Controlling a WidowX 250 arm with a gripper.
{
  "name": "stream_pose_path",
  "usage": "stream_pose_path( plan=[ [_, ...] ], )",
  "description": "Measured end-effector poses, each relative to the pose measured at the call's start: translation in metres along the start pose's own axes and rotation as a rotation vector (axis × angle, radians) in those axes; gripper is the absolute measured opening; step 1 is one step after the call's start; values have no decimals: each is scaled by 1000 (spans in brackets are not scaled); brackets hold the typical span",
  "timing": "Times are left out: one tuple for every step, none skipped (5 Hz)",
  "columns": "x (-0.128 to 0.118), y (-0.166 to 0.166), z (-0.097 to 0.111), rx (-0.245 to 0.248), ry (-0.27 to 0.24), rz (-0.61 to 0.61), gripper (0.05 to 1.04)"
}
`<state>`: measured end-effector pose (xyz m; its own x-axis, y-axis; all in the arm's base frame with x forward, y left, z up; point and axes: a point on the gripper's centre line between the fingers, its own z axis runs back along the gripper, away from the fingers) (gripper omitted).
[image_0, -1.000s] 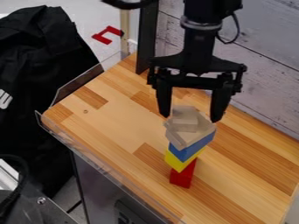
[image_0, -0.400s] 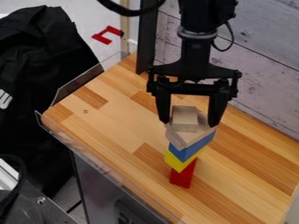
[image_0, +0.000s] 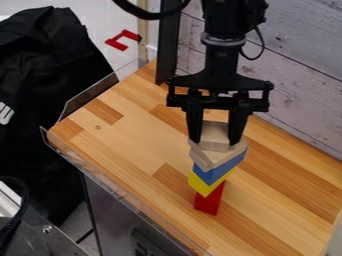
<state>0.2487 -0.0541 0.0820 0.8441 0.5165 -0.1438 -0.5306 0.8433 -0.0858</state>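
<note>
From my camera, the black two-finger gripper (image_0: 215, 143) hangs at twelve o'clock over the stack, its fingers drawn in against the nine and three o'clock sides of the pale wooden block (image_0: 215, 134) on top, which I have pinched between them.

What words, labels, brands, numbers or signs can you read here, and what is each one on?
Nothing reads as a full word or number.
Black cloth: white print, cut off at the left edge, not readable.
Dark panel under the table: light marks, too small to read.
Stacked blocks: no lettering that I can see.
</note>
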Motion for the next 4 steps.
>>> stream_pose_path(
  plan=[
    [0, 0, 0, 1, 1, 0, 558],
    [-2, 1, 0, 34, 0, -8, 558],
    [-8, -13, 13, 19, -57, -86, 558],
    [-17, -27, 19, 31, -79, -161, 558]
  ],
)
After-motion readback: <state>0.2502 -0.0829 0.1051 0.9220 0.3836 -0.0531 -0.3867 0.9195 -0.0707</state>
